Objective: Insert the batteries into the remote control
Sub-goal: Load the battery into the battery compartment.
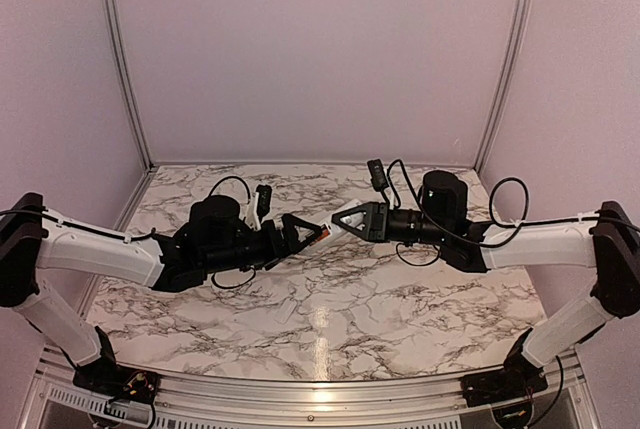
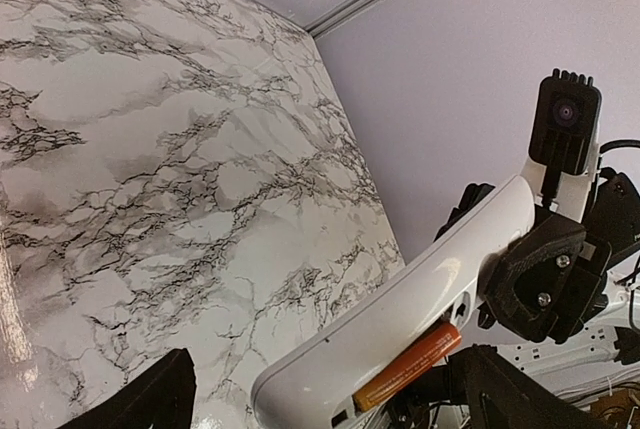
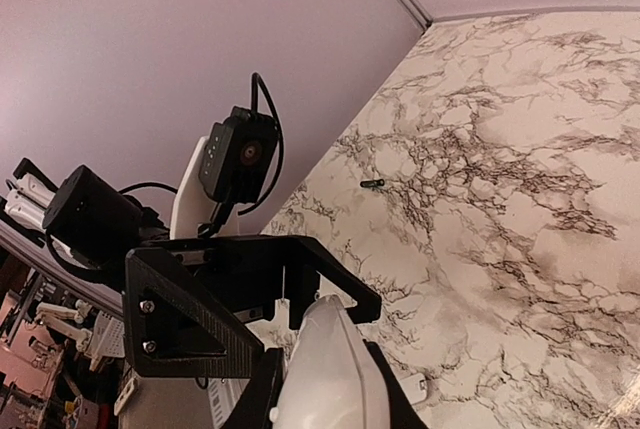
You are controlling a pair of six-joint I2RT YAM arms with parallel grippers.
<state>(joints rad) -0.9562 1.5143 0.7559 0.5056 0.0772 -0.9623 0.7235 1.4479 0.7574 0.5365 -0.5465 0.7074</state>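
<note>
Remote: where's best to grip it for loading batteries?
At the end clear of the battery, pinched across its width from the right, as the right hand has it: the slim remote juts out, leaving the battery side open.

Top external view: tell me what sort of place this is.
Probably a lab robot-testing booth: a marble-patterned tabletop, plain pale walls in aluminium framing, around the left arm and right arm.

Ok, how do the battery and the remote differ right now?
The battery is an orange, slim cylinder; the remote is white and broad. The battery is much shorter and thinner than the remote. The right gripper clamps the remote; the battery lies along its edge, with no grip on it that I can see. Both are raised and tilted alike.
</note>
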